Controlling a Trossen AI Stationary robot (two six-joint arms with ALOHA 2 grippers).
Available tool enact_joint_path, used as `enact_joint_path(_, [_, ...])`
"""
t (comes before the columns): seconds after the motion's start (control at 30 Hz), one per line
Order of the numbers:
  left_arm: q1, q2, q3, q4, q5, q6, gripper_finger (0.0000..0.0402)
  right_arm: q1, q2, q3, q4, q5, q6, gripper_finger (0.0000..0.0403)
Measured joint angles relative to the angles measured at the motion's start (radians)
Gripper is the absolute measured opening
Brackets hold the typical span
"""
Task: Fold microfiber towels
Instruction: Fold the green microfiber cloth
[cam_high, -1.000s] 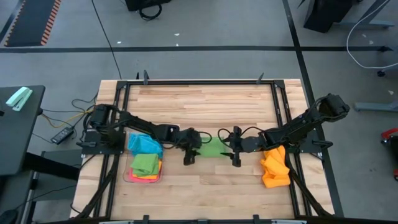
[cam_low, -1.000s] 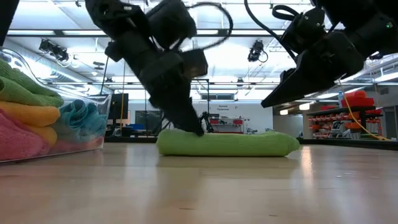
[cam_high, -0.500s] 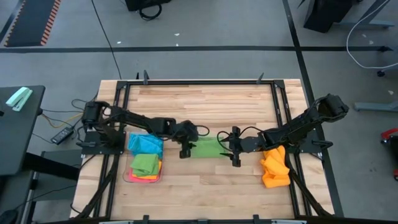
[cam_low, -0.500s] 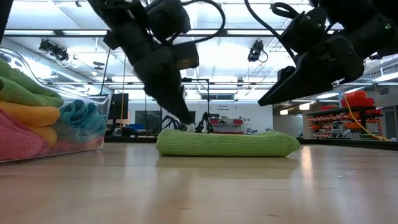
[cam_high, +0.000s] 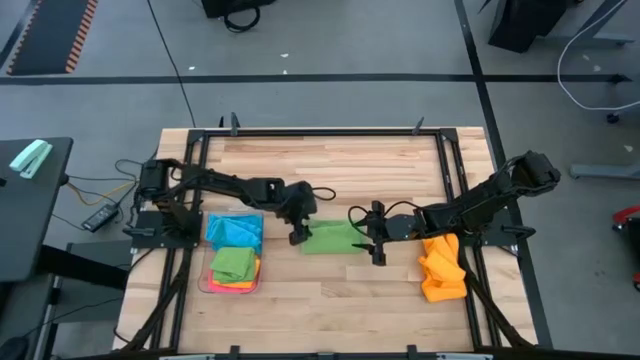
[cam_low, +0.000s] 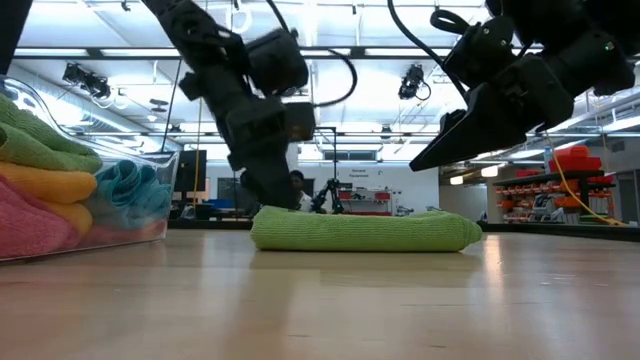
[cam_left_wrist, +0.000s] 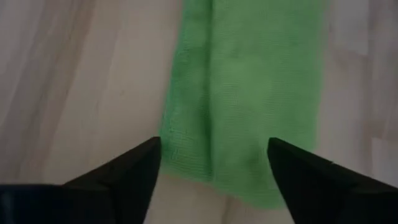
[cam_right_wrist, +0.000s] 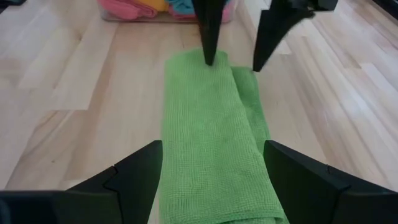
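Left gripper hangs with its fingers spread apart and empty, tips just above the left end of the folded green towel, its arm reaching in low from the table's left edge. Right gripper, fingers likewise wide and holding nothing, hovers at the towel's right end. More towels fill the clear tray near the left edge; orange towels pile by the right edge.

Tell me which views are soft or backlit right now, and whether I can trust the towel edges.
Left wrist view: green towel and wood slightly blurred, its edges soft. Right wrist view: towel weave sharp, the seam between its folded layers readable. Low view: bright ceiling lights backlight both arms into silhouettes, though the towel stays evenly lit. High view: even light, no glare on the table.
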Motion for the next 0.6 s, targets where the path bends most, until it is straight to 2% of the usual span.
enact_joint_path(0.1, [0.006, 0.029, 0.001, 0.012, 0.001, -0.018, 0.0328, 0.0, 0.0, 0.0, 0.0, -0.001, -0.001, 0.0289])
enact_joint_path(0.2, [0.013, 0.051, 0.001, 0.01, -0.01, -0.02, 0.0331, 0.0, 0.0, 0.0, -0.001, -0.001, -0.002, 0.0289])
enact_joint_path(0.6, [-0.001, 0.098, 0.005, 0.016, -0.018, -0.011, 0.0265, 0.0, 0.0, 0.0, 0.006, -0.005, -0.003, 0.0289])
